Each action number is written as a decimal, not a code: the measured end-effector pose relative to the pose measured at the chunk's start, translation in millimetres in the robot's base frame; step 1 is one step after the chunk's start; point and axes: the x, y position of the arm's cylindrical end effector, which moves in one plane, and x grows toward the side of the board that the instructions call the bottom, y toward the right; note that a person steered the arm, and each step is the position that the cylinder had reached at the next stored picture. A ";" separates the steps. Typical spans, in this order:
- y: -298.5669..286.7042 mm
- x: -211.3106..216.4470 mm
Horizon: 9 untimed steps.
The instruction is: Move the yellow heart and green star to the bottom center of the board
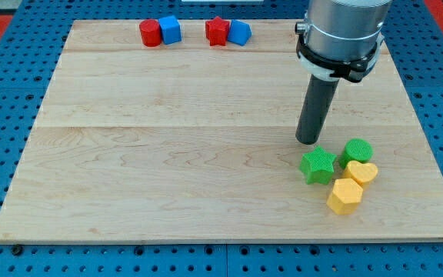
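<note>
Camera view shows my tip resting on the worktop, just above and slightly left of the green star as the view lies, close to it but whether touching I cannot tell. There is no opening or closing end effector here; the arm ends in a plain dark rod, so nothing is gripped. The yellow heart sits further to the view's right and lower than my tip, just beyond the star, with a green round block touching it above and a yellow hexagon touching it below. Far off toward the view's top left lie a red block, a blue block, a red star and another blue block, all irrelevant.

The step in hand, as I judge it, is nudging the star leftward and down toward bottom centre. From above it, a push would drive it straight down; better to come round to its right side, between star and heart, and sweep left. Keep pushes short and through the star's middle, since its points may make it spin off the rod

The star is bright green, chunky, lying flat; the heart is pale yellow, small, lobes toward the view's top
</note>
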 end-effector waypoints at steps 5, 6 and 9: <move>139.4 71.9; 52.4 71.6; -90.9 8.9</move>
